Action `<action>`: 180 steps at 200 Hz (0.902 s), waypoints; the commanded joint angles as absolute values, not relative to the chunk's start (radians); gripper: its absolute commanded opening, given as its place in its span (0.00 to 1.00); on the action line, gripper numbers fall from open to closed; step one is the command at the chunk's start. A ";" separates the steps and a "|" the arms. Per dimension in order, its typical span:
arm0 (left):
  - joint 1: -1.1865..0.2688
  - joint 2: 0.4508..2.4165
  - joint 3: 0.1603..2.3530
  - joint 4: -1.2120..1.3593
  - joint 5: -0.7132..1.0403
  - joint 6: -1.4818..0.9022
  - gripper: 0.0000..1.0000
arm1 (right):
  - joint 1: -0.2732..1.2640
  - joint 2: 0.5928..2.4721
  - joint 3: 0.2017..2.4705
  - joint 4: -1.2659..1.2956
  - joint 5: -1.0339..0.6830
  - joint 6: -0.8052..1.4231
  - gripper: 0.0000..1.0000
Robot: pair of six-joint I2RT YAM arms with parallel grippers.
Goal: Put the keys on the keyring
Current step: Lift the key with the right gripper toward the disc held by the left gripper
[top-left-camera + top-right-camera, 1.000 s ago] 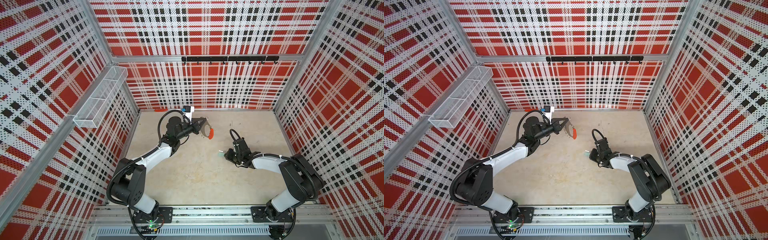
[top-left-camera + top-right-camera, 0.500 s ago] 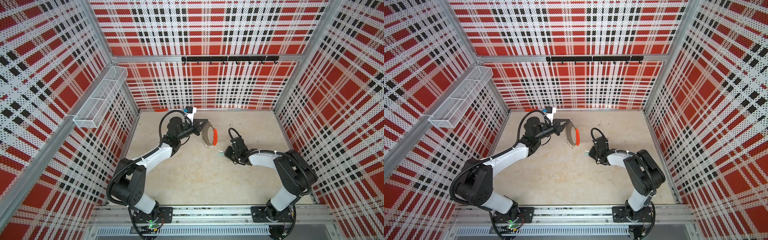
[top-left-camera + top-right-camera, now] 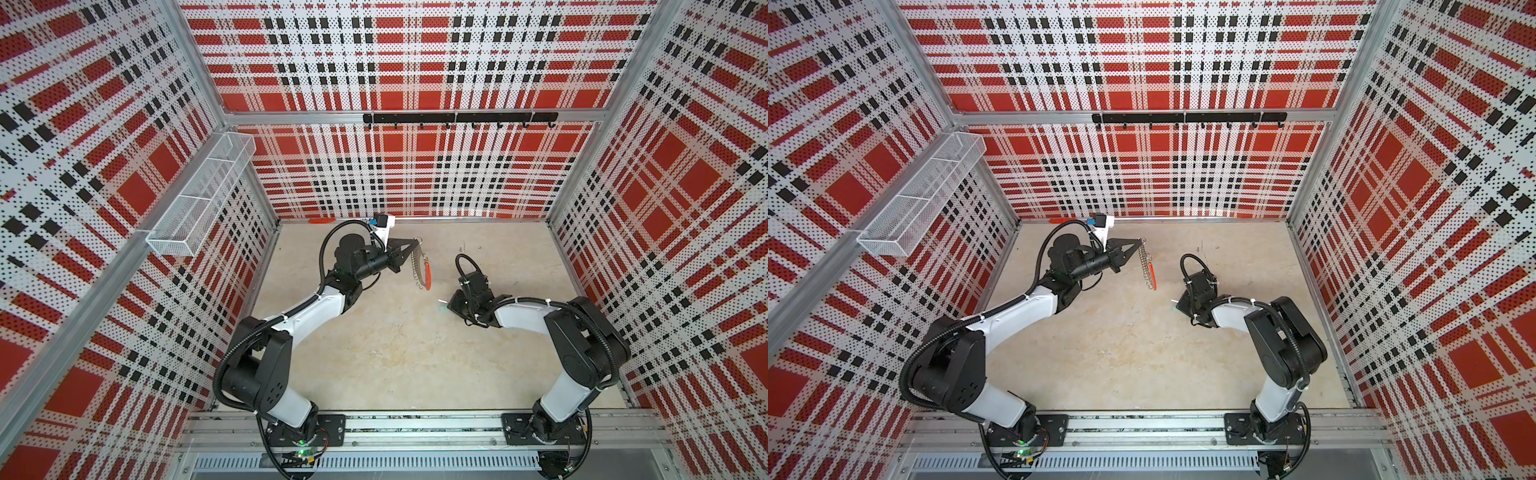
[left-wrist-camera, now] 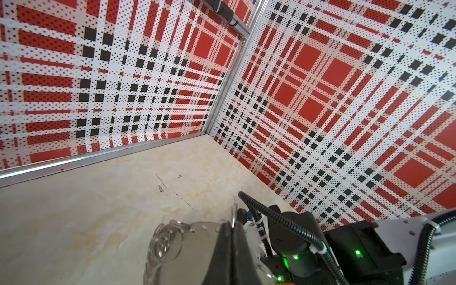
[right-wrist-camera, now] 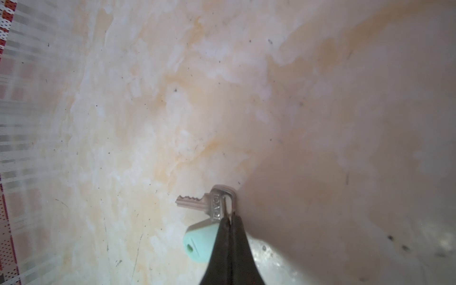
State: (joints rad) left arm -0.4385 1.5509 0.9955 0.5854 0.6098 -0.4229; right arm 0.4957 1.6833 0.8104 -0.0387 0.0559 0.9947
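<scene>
One set of keys (image 5: pixel 197 201), low on the table (image 5: pixel 148 98): your right gripper (image 5: pixel 229 219) has just pinched shut on them, so you can lift toward the keyring (image 3: pixel 420 270) hanging edge-on from your clamped left gripper (image 3: pixel 413 243).

The walls (image 3: pixel 415 187) are covered in a plaid of red, white and black, speckled all over with small dark dots. The bench (image 3: pixel 395 353) is mottled in cream and pale tan, like marble. The keyring (image 3: pixel 425 268) is coloured orange-red along one stretch, and its clips (image 3: pixel 414 266) are silver. The key (image 5: pixel 193 201) is seen as silver, its tag (image 5: pixel 197 244) as pale mint green, the fingers (image 5: pixel 237 246) over it as black. The mesh basket (image 3: pixel 199 195) is painted white, the hook rail (image 3: pixel 457 117) black, the arms (image 3: pixel 307 307) white and black.
</scene>
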 commanded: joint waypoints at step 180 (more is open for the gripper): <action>-0.394 1.614 1.042 1.072 0.807 -0.721 0.00 | 0.306 1.446 1.328 -0.047 -0.829 0.312 0.00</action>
